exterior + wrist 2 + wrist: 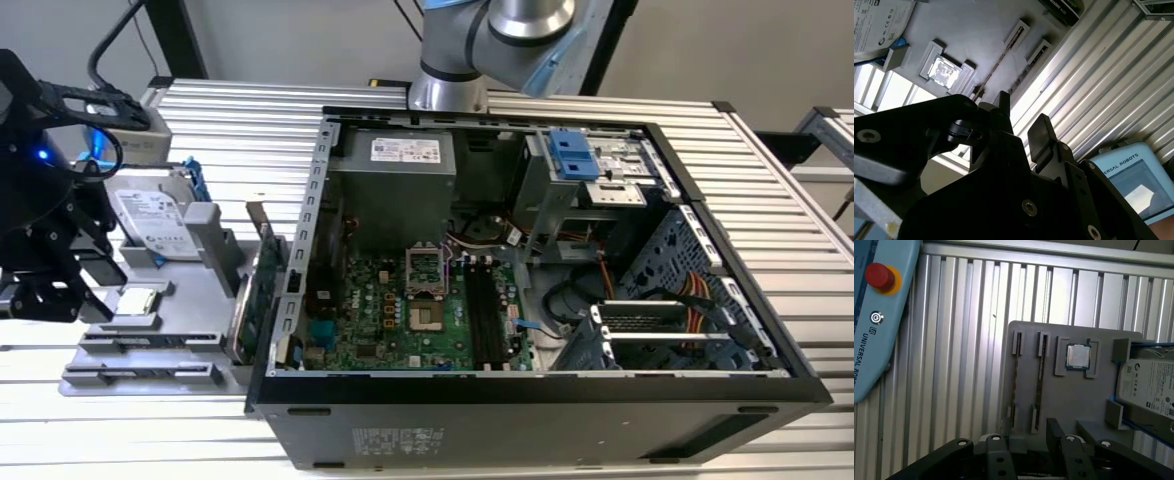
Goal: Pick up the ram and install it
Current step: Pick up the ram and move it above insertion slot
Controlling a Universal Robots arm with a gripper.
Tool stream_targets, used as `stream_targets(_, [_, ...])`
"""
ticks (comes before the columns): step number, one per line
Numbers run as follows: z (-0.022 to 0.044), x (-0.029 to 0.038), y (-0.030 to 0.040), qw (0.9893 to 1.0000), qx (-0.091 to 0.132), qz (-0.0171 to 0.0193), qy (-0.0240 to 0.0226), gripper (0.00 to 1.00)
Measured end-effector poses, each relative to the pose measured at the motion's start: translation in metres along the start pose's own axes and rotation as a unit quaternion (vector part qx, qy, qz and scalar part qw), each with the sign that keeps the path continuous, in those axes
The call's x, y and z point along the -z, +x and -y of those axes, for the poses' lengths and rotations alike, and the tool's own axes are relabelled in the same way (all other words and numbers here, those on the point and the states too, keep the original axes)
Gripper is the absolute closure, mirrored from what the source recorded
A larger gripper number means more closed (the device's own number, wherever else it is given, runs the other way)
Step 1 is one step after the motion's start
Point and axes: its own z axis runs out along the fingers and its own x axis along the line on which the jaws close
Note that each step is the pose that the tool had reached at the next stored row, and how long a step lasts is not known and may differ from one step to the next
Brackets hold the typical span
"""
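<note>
The ram [1015, 380] stands on its thin edge in a slot of a grey tray [1074, 405], so the first wrist view shows it as a narrow dark strip. Small grey brackets hold it at each end. A second strip [1038, 380] of the same kind sits in the next slot, just beside it and parallel.

The claw [1029, 437] hovers above one end of these 2 slots. Its 2 black fingers [1055, 429] are apart with nothing between them, and they do not touch the ram.

Further along the tray, a square silver processor chip [1078, 356] rests in its own recess. A hard drive [1149, 385] with a white label lies at the tray's far end.

The tray lies on a desk [954, 365] made of ribbed silver aluminium slats that catch bright light. A pale blue teach pendant [879, 315] with a red button lies on the desk, well apart from the tray.

In the exterior view, the tray is on the exterior view's left of an open black computer case [534, 400]. The case lies on its side, showing a green motherboard [400, 320]. The motherboard's long black memory slots [483, 315] are near its right edge. The arm [447, 90] rises from the desk behind the case. A plain grey wall [294, 40] with dark posts closes off the room.
</note>
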Motion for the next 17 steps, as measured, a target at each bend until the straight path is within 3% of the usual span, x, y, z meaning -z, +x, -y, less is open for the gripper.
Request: stream_targets(17, [0.0,-0.0052,0.0,1.0,0.0,-0.0005,0.0,0.0])
